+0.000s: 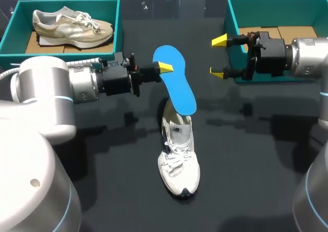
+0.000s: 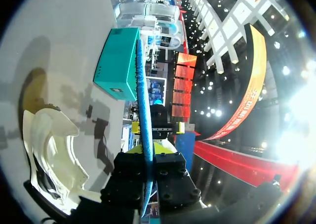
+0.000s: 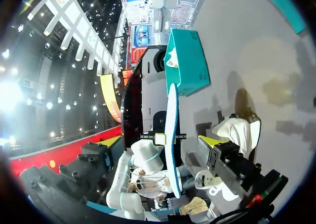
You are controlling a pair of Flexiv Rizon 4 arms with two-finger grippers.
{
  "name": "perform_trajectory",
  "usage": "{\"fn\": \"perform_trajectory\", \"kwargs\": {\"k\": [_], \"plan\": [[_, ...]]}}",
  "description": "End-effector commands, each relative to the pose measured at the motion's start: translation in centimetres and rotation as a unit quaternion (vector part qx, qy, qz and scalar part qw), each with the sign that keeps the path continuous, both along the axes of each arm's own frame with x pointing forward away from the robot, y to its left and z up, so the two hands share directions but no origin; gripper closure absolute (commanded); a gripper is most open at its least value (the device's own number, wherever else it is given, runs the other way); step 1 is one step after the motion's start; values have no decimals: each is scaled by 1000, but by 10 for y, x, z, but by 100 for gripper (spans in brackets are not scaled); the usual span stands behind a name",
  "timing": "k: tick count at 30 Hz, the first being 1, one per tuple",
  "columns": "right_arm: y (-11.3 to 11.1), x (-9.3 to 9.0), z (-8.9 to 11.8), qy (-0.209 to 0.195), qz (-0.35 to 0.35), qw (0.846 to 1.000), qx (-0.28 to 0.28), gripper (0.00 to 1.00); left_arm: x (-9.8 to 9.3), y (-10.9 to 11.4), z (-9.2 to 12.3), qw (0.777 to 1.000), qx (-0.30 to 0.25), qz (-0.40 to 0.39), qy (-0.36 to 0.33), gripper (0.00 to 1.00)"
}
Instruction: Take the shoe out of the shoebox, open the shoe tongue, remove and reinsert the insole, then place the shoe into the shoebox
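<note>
My left gripper (image 1: 163,67) is shut on the edge of a blue insole (image 1: 177,83) and holds it in the air, its lower end above the heel of a white sneaker (image 1: 178,157). The sneaker stands on the black table, toe toward the front edge. In the left wrist view the insole (image 2: 142,105) runs edge-on out from the left gripper (image 2: 147,152), with the sneaker (image 2: 52,147) off to one side. My right gripper (image 1: 219,57) stands open and empty, right of the insole. Its wrist view shows the insole (image 3: 172,130) ahead of the right gripper (image 3: 159,141).
A teal shoebox (image 1: 14,24) at the back left holds a beige sneaker (image 1: 72,24). A second teal shoebox (image 1: 279,6) at the back right shows only cardboard inside, and my right arm hangs over its front wall.
</note>
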State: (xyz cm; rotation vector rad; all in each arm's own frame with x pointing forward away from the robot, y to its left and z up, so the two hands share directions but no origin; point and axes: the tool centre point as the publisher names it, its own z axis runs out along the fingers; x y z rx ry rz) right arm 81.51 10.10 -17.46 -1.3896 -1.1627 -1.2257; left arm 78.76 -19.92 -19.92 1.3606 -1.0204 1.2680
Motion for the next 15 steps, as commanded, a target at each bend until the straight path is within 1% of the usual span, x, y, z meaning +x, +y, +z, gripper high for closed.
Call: {"fn": "perform_trajectory", "kwargs": {"k": [1, 5, 8, 12, 15], "plan": [[-7, -6, 18, 1, -3, 999, -53, 0, 2, -4, -4, 1000, 1, 0, 0, 100], [-9, -6, 27, -3, -1, 994, -108, 0, 6, -7, -8, 1000, 2, 0, 2, 100], [-6, -6, 35, -4, -2, 988, -152, 0, 9, -10, -9, 1000, 1, 2, 9, 100], [3, -9, 47, -15, -2, 975, -220, 0, 9, -10, -9, 1000, 1, 2, 9, 100], [11, -11, 56, -18, -16, 961, -276, 0, 9, -10, -9, 1000, 1, 2, 9, 100]]}}
